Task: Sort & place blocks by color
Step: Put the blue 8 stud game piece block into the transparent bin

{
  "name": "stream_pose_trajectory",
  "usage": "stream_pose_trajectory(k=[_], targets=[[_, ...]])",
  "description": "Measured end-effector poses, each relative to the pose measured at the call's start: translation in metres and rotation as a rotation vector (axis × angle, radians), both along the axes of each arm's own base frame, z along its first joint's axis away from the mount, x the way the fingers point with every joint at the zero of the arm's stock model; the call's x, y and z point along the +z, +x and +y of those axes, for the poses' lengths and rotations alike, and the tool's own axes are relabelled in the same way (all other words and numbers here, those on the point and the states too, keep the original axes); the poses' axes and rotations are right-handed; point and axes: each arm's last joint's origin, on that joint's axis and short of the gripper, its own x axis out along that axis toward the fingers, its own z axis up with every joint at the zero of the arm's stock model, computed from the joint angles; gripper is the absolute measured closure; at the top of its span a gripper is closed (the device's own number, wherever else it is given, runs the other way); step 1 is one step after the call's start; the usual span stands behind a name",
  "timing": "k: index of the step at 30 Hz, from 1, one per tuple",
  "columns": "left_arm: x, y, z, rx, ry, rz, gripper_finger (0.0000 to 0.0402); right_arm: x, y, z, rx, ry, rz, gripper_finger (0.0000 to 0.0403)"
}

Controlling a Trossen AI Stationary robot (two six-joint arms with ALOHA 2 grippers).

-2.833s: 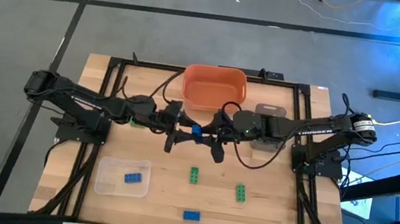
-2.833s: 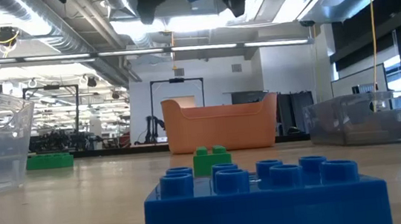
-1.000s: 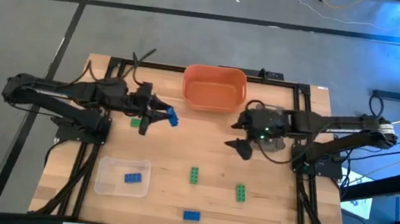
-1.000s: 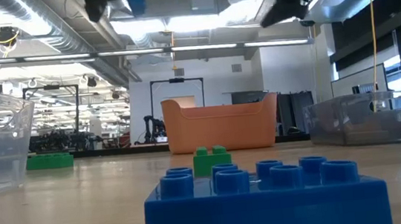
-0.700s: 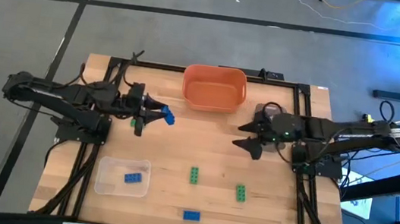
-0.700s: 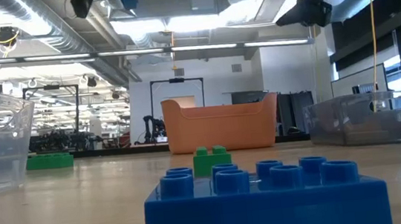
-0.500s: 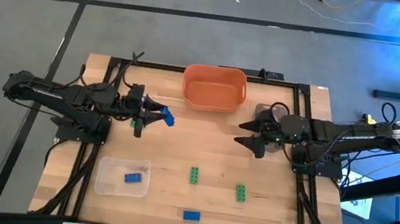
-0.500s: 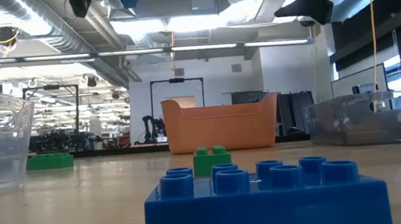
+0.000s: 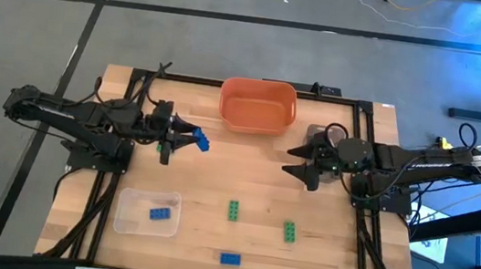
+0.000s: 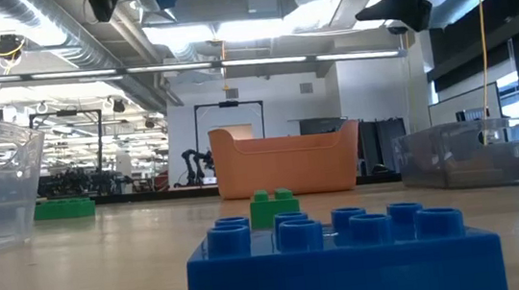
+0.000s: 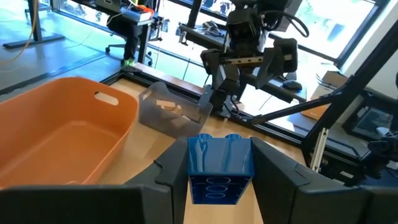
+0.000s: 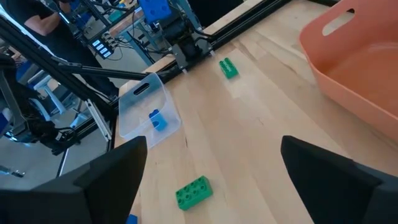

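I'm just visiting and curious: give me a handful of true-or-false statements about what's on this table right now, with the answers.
1. The left gripper holds a blue block. True.
2. The right gripper is clamped on a green block. False: its fingers stand open and hold nothing.
3. A blue block lies inside the clear tray. True.
4. The orange bowl is full of blocks. False: no block shows in it.
5. Two green blocks lie loose on the table between the arms. True; the other sits nearby.
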Motion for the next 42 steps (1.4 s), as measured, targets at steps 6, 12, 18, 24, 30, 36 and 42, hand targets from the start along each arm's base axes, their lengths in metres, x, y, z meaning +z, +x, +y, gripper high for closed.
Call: stream_pose_trajectory(k=[6, 12, 18, 24, 30, 36, 42], targets=[[0.0000, 0.0000, 0.0000, 0.000, -0.001, 0.000, 0.0274, -0.0001, 0.0000, 0.0000, 0.000, 0.000, 0.001, 0.0032], [0.0000, 0.0000, 0.0000, 0.001, -0.017, -0.003, 0.0274, -0.0001, 0.0000, 0.0000, 0.000, 0.000, 0.001, 0.0032], [0.0000, 0.0000, -0.0002, -0.006, -0.021, -0.003, 0.0274, -0.0002, -0.0001, 0.0000, 0.002, 0.000, 0.002, 0.0032], [0.0000, 0.0001, -0.0008, -0.026, -0.022, -0.003, 0.0274, -0.0003, 0.0000, 0.0000, 0.001, 0.001, 0.003, 0.0032], [0.0000, 0.0002, -0.0013, -0.045, -0.024, -0.002, 0.0274, -0.0003, 0.0000, 0.0000, 0.001, 0.001, 0.003, 0.0032], [-0.0007, 0.0003, -0.0029, -0.099, -0.039, 0.005, 0.0274, -0.0003, 0.0000, 0.0002, 0.006, 0.008, 0.002, 0.0032], [-0.0066, -0.0004, -0.0039, -0.131, -0.063, 0.066, 0.0274, -0.0003, 0.0000, 0.0008, 0.020, 0.025, 0.003, 0.0032]])
